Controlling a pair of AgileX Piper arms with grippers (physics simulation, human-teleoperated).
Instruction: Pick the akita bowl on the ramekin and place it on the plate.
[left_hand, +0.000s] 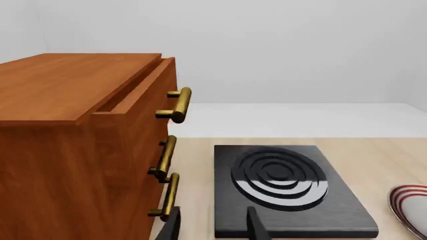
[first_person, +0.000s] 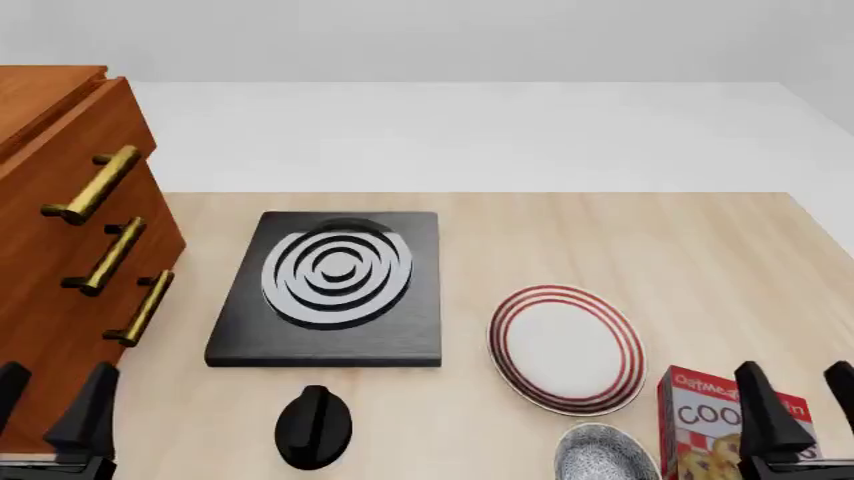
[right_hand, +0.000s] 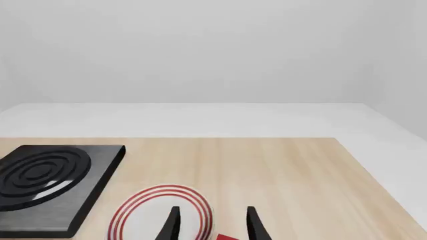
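both grippers, left gripper (first_person: 51, 410) and right gripper (first_person: 797, 400), gape empty; akita bowl (first_person: 607, 453) cut off, ramekin unseen.

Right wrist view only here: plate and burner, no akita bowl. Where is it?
Observer: The akita bowl is at the front view's bottom edge, on the near side of the plate, just left of a red box.
Operator: Other arm near it?
Observer: No. The left gripper is open and empty beside the wooden drawer cabinet, across the table from the bowl.
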